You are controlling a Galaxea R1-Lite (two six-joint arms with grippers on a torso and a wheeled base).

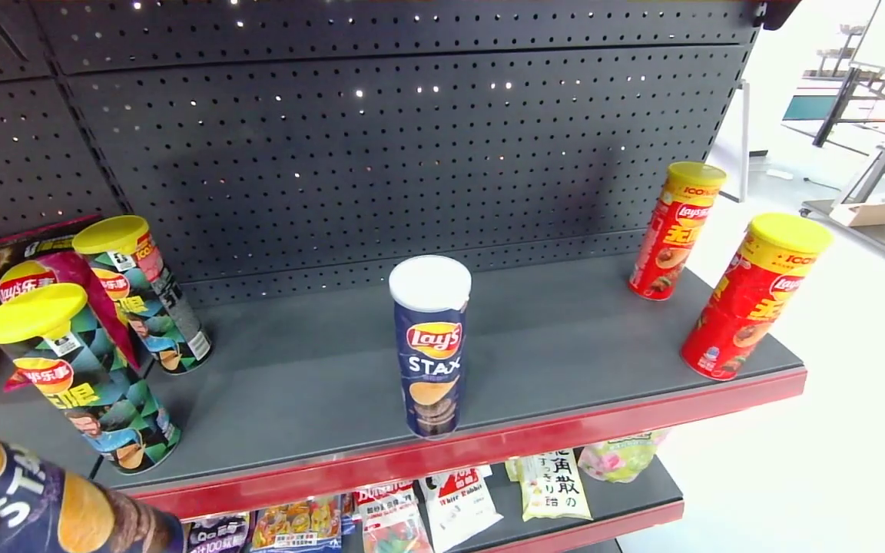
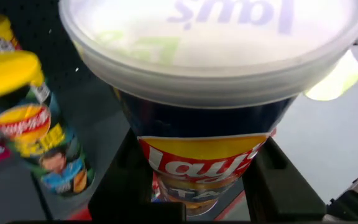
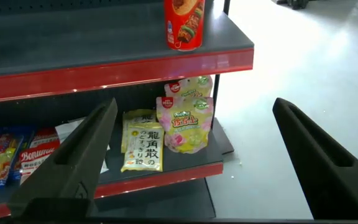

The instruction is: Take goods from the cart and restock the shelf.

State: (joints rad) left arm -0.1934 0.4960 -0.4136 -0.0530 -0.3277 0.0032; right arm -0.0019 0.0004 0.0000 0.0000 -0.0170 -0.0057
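Before the front edge of the shelf (image 1: 319,376), a can (image 2: 197,118) is gripped by the left end effector (image 2: 201,180), the right end effector (image 3: 194,109) open; it should be set upright.

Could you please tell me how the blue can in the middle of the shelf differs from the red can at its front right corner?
The blue can has a white lid; the red can has a yellow one. The blue can stands centrally near the front edge of the shelf; the red can stands at its right end. Both are upright, lidded tubes on the same shelf.
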